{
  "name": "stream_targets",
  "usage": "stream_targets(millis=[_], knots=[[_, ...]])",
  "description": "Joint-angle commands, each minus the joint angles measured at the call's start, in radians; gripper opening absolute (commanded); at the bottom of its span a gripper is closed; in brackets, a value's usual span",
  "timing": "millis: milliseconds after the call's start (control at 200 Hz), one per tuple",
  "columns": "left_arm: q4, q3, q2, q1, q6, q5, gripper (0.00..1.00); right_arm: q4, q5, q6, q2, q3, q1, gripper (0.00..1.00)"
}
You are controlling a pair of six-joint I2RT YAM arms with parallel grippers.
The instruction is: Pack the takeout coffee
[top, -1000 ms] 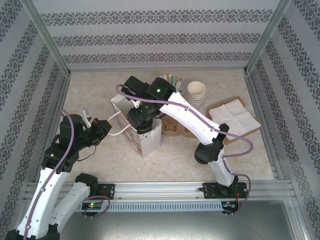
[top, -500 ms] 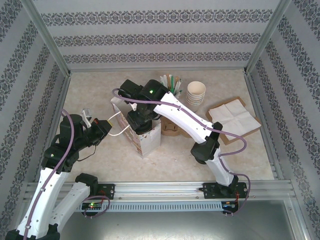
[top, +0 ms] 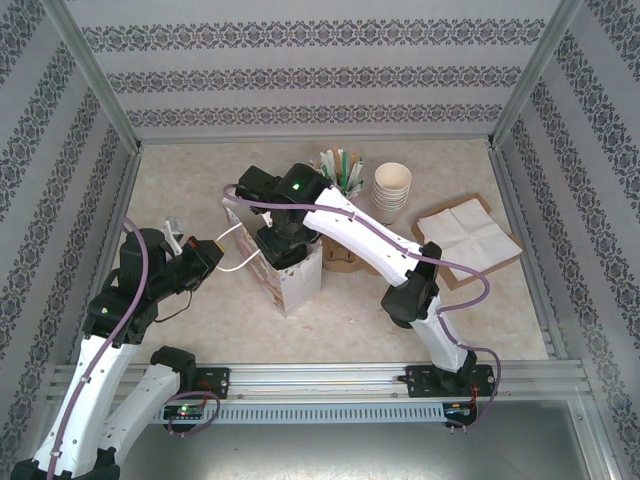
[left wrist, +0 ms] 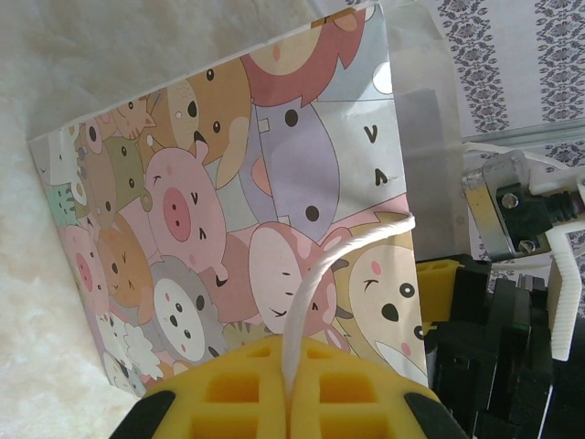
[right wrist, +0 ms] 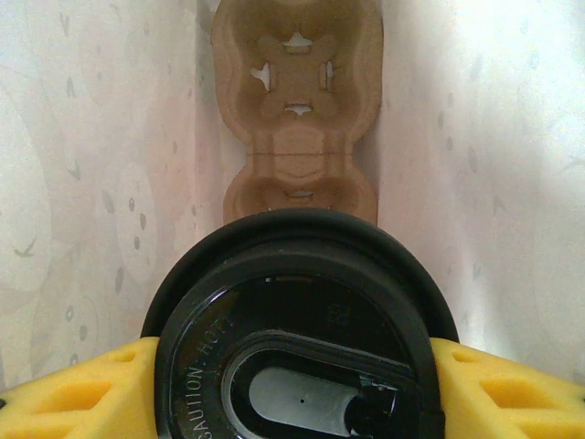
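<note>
BAG: cartoon paper bag [left wrist: 228, 201] stands upright; your left gripper [left wrist: 288, 407] is pinched tight on its white handle [left wrist: 315, 283], steadying the mouth | CARRIER: cardboard carrier [right wrist: 297, 110] lies on the bag floor, ready to seat cups | COFFEE: takeout coffee [right wrist: 292, 320] clamped in your right gripper [right wrist: 292, 393], inside the bag, above the carrier.

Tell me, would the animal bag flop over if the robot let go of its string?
Probably not right away: the paper bag stands upright with flat sides, so it looks fairly stiff. It is likely light, though, so a sideways push could tip it. The thin string handle, pinched by the left gripper, looks floppy.
</note>
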Motion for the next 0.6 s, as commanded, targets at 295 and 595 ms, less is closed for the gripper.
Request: stream_targets(millis=[295, 595], knots=[[0.026, -0.019, 0.000, -0.014, 0.022, -0.021, 0.00, 0.079, -0.005, 0.018, -0.017, -0.117, 0.007, 0.43], [0.029, -0.018, 0.002, -0.015, 0.023, -0.024, 0.00, 0.107, -0.008, 0.016, -0.023, -0.159, 0.005, 0.43]])
